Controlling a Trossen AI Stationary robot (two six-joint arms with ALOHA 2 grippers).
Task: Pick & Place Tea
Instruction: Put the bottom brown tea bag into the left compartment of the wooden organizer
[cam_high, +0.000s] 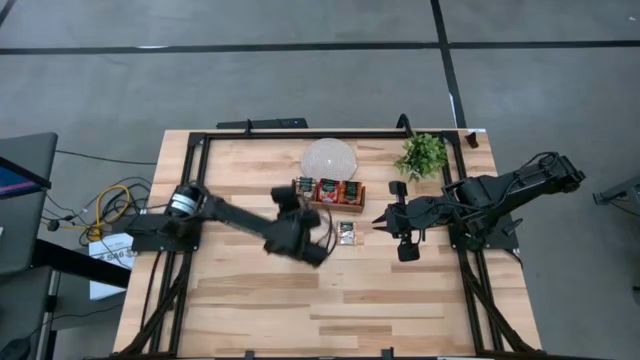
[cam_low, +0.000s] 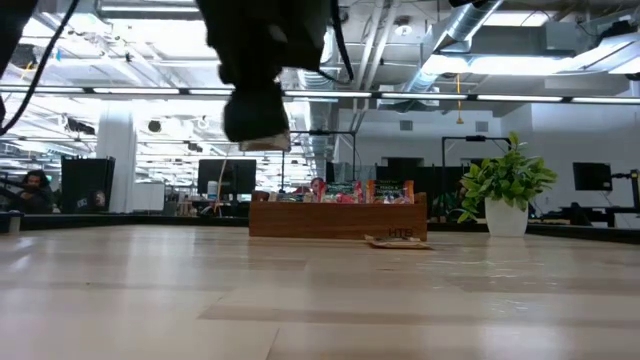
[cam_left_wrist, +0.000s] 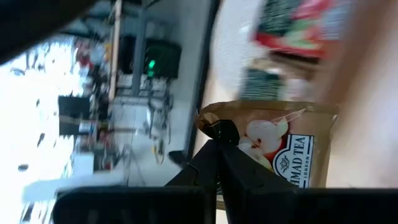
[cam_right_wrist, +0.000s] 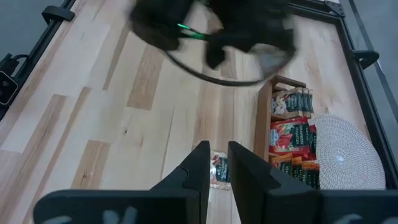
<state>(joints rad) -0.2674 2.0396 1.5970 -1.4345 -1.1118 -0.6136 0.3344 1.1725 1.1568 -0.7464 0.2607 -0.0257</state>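
My left gripper (cam_high: 288, 198) is off the table, just left of the brown wooden tray (cam_high: 331, 203), and is shut on a beige tea sachet (cam_left_wrist: 280, 149) printed with fruit. The low view shows that sachet (cam_low: 265, 143) under the gripper (cam_low: 258, 125), well above the tabletop. The tray holds upright red and pale sachets (cam_right_wrist: 291, 134). One more sachet (cam_high: 347, 233) lies flat on the table near the tray's front. My right gripper (cam_right_wrist: 217, 163) hangs above the table right of that sachet, with a narrow gap between its fingers and nothing in it. My left gripper pinches the beige sachet between its two fingers at one edge, near a corner (cam_left_wrist: 211, 122). The rest of the sachet sticks out past the fingertips (cam_left_wrist: 227, 134). It is lifted clear of the table and the tray.
A round woven mat (cam_high: 330, 158) lies behind the tray and a small potted plant (cam_high: 423, 155) stands at the far right. A black frame (cam_high: 260, 133) runs around the table's edges. Bare wood (cam_high: 330, 300) fills the near half.
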